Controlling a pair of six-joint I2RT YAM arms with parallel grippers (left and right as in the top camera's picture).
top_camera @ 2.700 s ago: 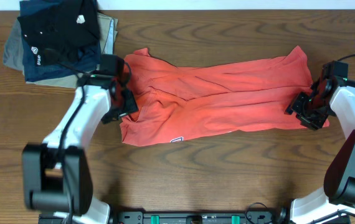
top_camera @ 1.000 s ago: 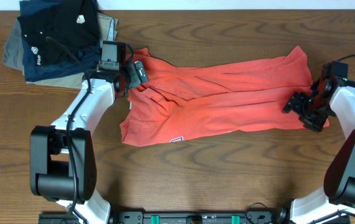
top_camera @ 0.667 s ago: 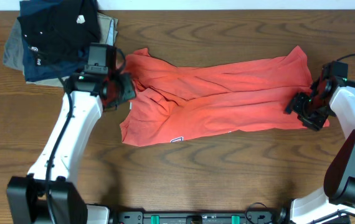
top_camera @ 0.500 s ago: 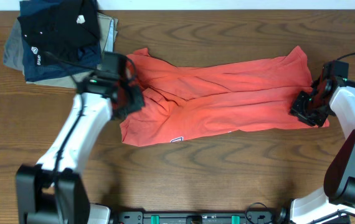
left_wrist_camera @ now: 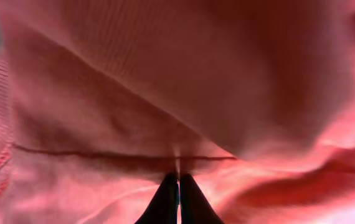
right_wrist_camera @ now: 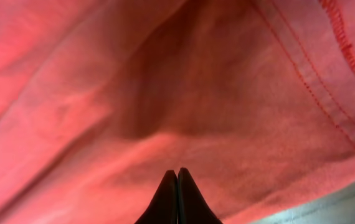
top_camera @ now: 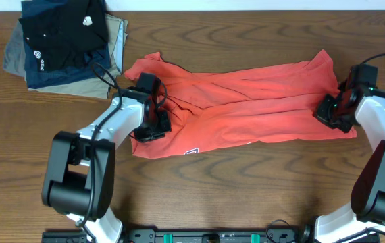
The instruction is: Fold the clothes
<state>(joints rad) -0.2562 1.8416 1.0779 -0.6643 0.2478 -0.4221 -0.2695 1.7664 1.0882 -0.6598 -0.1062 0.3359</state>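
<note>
The clothes [top_camera: 246, 101], a coral-red T-shirt, lie crumpled lengthwise across the middle of the wooden table, with a small white tag [top_camera: 192, 152] at the near edge. My left gripper [top_camera: 153, 123] sits on the shirt's left end. In the left wrist view its jaws [left_wrist_camera: 178, 180] are shut on a pinched ridge of red cloth [left_wrist_camera: 165, 93]. My right gripper [top_camera: 333, 111] is on the shirt's right end near the hem. Its jaws [right_wrist_camera: 177, 175] are shut on the fabric [right_wrist_camera: 165, 81], with the stitched hem [right_wrist_camera: 327, 93] to the right.
A pile of folded black, navy and khaki garments [top_camera: 64, 40] lies at the back left corner, close to the shirt's left end. Bare wooden table [top_camera: 246, 196] stretches in front of the shirt. Both arms' bases stand at the near edge.
Both grippers have gone from open to shut on the shirt. The left arm swung from the shirt's upper left edge down onto its left end. The right gripper shifted slightly up.
</note>
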